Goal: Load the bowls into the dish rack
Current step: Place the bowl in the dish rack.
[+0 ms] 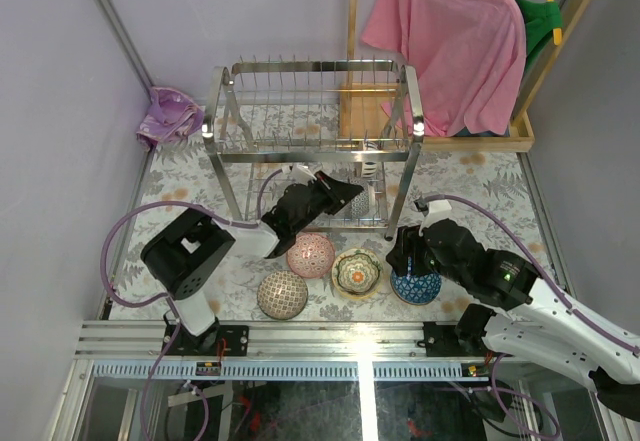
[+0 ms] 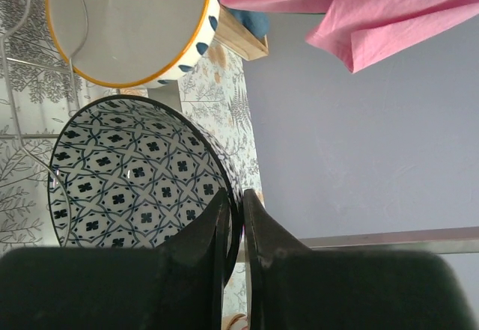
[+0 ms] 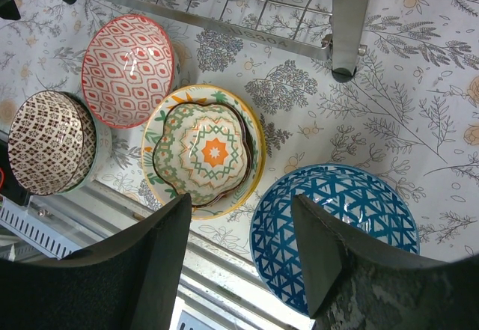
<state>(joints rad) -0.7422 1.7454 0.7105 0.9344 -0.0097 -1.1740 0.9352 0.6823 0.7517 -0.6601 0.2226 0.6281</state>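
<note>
While left pincer (image 2: 236,195) clamps the rim of a navy-and-white patterned ceramic bowl (image 2: 135,180) at the btm tier of the shiny two-tier steel wire dish rack (image 1: 310,65), right pincer (image 3: 239,199) hangs w/ jaws apart over a blue lattice-patterned bowl (image 3: 337,203). Rack stands mid on the floral tabletop (image 1: 470,176).

the left arm (image 1: 190,251) bends at its elbow near the base and reaches forward and to the right, its left gripper (image 2: 236,203) turned on its side with the two dark fingers (image 2: 213,225) pinched together on the rim of a navy-and-white bowl (image 2: 135,180). the right arm (image 1: 560,326), white-shelled, stretches in from the near right corner, its black wrist (image 1: 470,261) angled downward and the right gripper (image 3: 241,201) facing the table, fingers spread well apart.
</note>
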